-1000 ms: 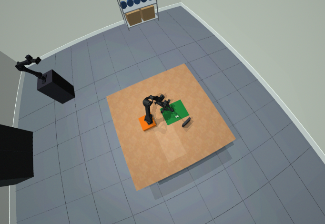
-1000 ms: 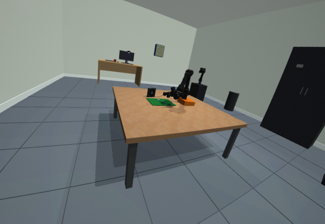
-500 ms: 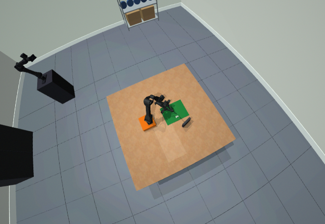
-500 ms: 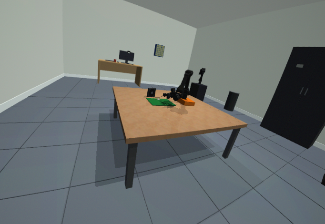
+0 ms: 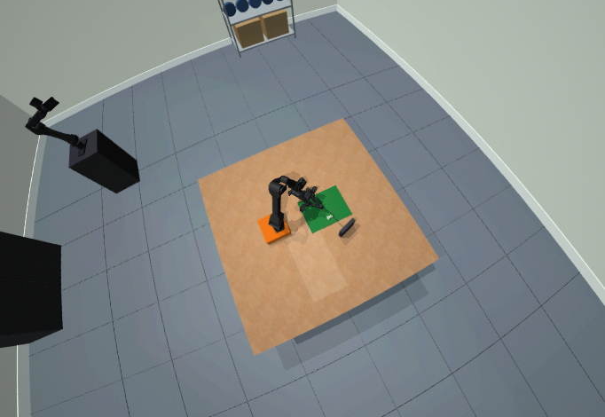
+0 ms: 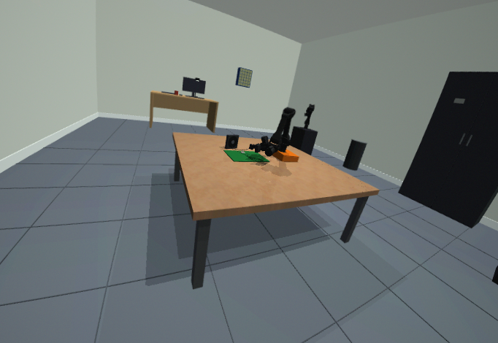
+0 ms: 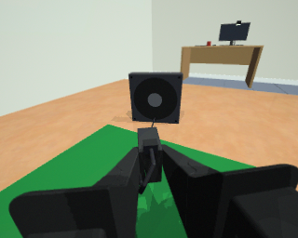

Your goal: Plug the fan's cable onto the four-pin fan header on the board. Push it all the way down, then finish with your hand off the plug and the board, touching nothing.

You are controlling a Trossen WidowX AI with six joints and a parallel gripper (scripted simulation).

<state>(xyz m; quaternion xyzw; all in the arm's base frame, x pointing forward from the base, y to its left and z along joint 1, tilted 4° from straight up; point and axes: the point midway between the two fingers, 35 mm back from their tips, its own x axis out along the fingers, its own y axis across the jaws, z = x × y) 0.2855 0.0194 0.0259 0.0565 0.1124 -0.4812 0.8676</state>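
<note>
My gripper (image 5: 322, 207) (image 6: 250, 147) (image 7: 149, 150) is shut on the dark cable plug (image 7: 149, 138), which sticks out ahead of the fingertips in the wrist view. It is held above the green board (image 5: 339, 202) (image 6: 238, 157) (image 7: 88, 160). The black fan (image 5: 347, 227) (image 6: 231, 141) (image 7: 155, 99) stands upright on the table just beyond the board, and a thin cable runs from it toward the plug. Small white parts (image 5: 329, 216) (image 6: 242, 152) sit on the board near the edge by the fan; the header's pins are too small to make out. The wrist view does not show them.
The wooden table (image 5: 312, 158) (image 6: 225, 186) (image 7: 214, 125) bears the board, the fan and the arm's orange base (image 5: 268, 236) (image 6: 290, 157). A second dark arm stands on a black pedestal (image 5: 109, 162) (image 6: 304, 138) away from the table.
</note>
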